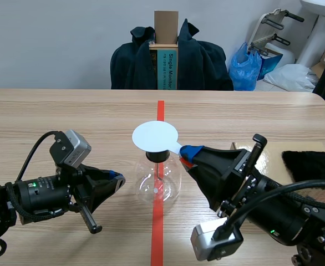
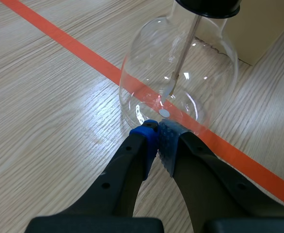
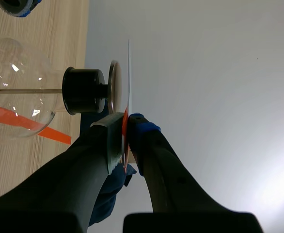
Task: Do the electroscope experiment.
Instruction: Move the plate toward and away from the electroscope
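— Both arms alike?
— Nearly. The left arm [image 1: 40, 197] and right arm [image 1: 287, 219] are matt black. The left has a ribbed collar and a small green light [image 1: 35, 184].
— Cameras?
— The left camera [image 1: 70, 148] is a silver-grey box with a black cable [image 1: 32, 158] looping off. The right camera [image 1: 215, 242] is much the same.
— Fingers?
— Thick and black, with small screw holes [image 2: 104, 185]. On the left gripper [image 2: 157, 128] there is a blue pad [image 2: 146, 143] and a dotted grey-green pad [image 2: 169, 145].

The left arm's [image 1: 40, 197] fingers [image 2: 144, 141] press together low; the right arm's [image 1: 273, 213] fingers [image 3: 143, 130] pinch a white disc [image 1: 154, 136].
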`<state>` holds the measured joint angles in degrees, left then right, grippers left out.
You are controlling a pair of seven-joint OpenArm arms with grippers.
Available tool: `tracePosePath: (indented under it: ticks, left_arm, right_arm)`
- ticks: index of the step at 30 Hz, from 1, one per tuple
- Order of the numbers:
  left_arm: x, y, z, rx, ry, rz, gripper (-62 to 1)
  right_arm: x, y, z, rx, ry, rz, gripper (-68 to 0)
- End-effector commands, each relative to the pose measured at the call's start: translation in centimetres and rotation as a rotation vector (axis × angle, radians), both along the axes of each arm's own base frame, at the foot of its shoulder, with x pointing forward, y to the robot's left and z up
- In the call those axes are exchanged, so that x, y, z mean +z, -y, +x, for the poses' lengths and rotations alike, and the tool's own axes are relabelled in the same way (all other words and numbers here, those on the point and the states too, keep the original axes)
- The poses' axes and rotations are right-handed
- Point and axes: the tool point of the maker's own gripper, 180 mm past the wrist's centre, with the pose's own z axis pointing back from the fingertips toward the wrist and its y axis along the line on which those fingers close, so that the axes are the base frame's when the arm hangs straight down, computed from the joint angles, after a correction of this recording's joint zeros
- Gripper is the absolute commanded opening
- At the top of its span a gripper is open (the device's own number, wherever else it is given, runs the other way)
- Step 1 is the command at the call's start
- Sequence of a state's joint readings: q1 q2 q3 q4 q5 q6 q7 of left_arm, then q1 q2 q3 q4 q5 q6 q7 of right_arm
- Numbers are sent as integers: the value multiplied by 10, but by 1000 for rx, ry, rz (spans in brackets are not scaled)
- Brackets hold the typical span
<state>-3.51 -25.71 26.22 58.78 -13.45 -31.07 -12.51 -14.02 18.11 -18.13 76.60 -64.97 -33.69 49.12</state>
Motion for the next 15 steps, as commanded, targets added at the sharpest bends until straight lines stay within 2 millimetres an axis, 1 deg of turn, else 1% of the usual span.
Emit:
tracePosePath:
  ticks: [1,9,15]
  left_arm:
    - [10,3,5,6,27,-30,-582]
    - [10,3,5,6,27,-30,-582]
    - [10,3,5,6,27,-30,-582]
  right_arm:
    - [9,3,7,-17,31,10,-667]
    - [9,15,23,-127,27,17,-667]
    - [10,34,41,-278,21,26,-667]
